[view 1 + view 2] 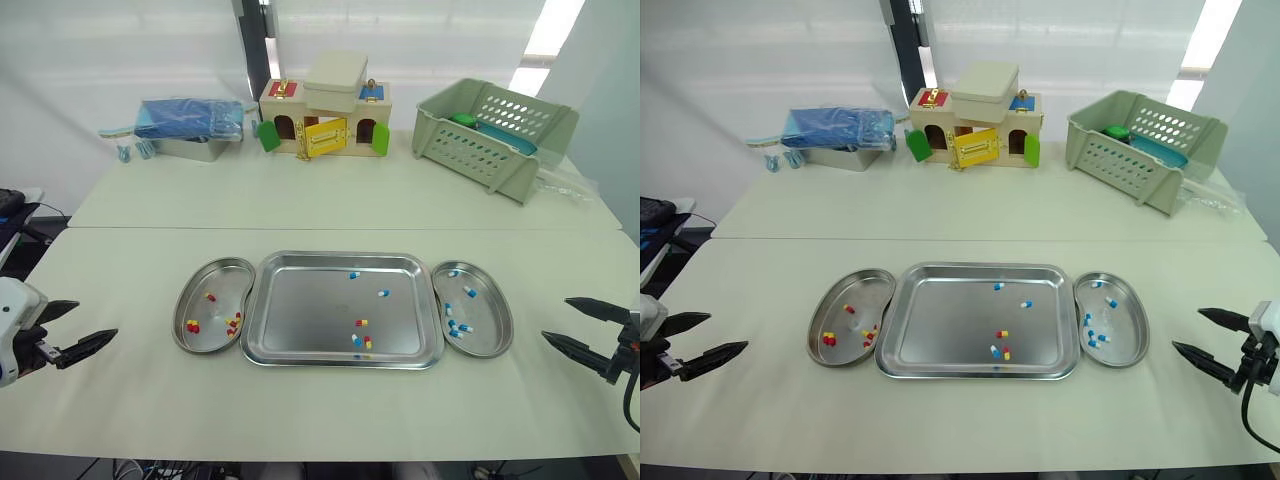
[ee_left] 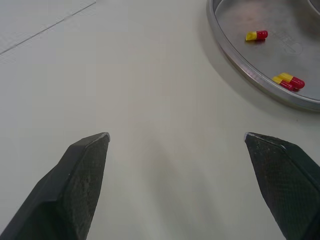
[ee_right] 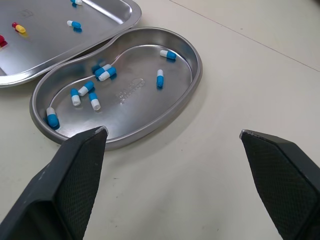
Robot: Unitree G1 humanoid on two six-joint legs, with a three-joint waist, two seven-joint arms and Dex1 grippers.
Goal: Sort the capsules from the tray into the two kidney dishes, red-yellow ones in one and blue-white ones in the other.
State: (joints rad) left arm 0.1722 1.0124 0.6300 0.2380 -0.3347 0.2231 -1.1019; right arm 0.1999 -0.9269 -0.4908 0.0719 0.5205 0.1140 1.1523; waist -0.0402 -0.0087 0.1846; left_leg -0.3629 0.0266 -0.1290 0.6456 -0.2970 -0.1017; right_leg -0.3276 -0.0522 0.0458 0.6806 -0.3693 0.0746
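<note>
— Start on the left. What is the left gripper [image 1: 97, 318] doing?

— It hovers low over the table [image 1: 300, 205] near its left edge, fingers spread wide, nothing between them. The left kidney dish [image 1: 222, 275] is the next thing along. It touches the tray's left end and has only red-yellow ones in it.

— And the tray [image 1: 300, 310] itself?

— Its left half is bare. Everything left to sort is in the right half: two blue-white capsules [image 1: 353, 274] toward the tray's back edge, and a close cluster near the front edge of two red-yellow capsules [image 1: 361, 323] and one more blue-white.

— So which arm is nearer?

— The right one, I'd say. The right kidney dish [image 1: 490, 318], which has only blue-white ones, sits against the tray's right end. The right gripper [image 1: 555, 318] hangs just past it by the table's right edge, likewise wide open and empty, pointing in toward the dish.

— And the red-yellow pair?

— They lie inward from both grippers, but the left gripper would have to cross its dish and the tray's bare half to reach them. They are too small for me to tell which way their long axes lie.
</note>
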